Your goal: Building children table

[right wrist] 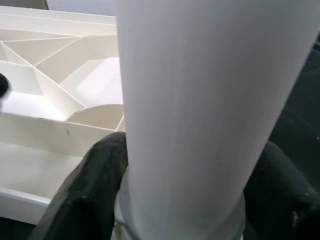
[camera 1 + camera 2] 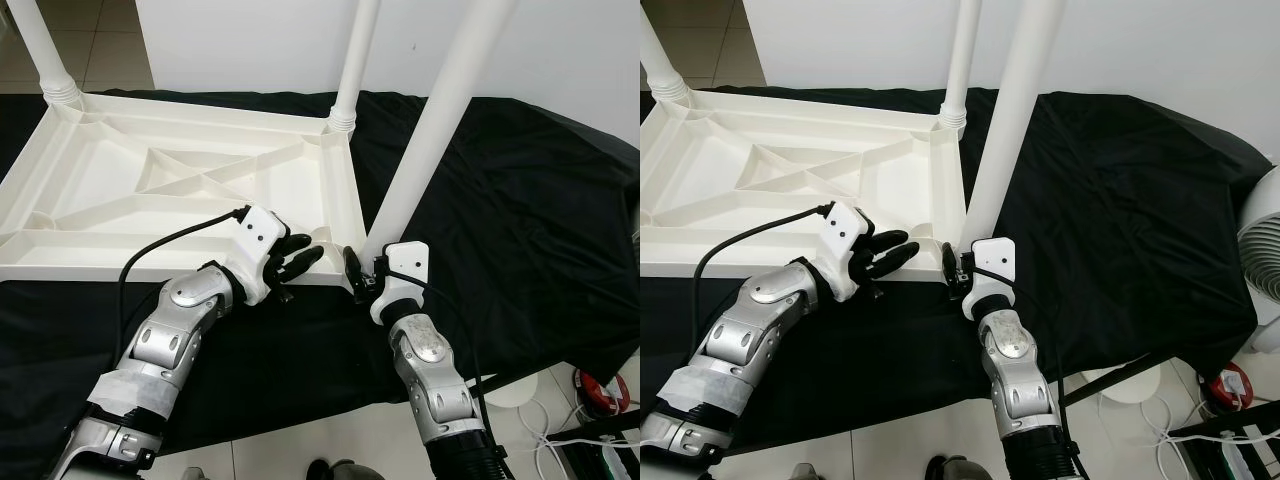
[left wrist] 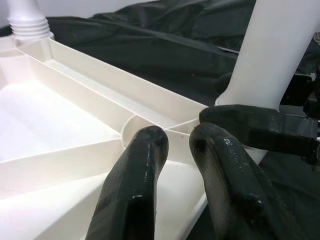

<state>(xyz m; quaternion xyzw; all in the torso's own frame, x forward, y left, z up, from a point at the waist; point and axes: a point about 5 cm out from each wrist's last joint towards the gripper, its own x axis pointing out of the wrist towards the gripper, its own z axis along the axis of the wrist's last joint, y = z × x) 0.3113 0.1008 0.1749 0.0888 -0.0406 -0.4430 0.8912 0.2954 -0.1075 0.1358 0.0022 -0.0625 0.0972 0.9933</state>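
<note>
- The tabletop lies upside down on the black cloth, ribs up, so its corner sockets face me; two legs already stand in the far corners
- My right gripper has its fingers clamped low around the third leg, close to its foot, where I judge I can steer it best; the leg stands upright in the near corner socket
- My left gripper moves just above the tabletop's near edge by that corner, fingers close together and holding nothing, likely to pin the tabletop down
</note>
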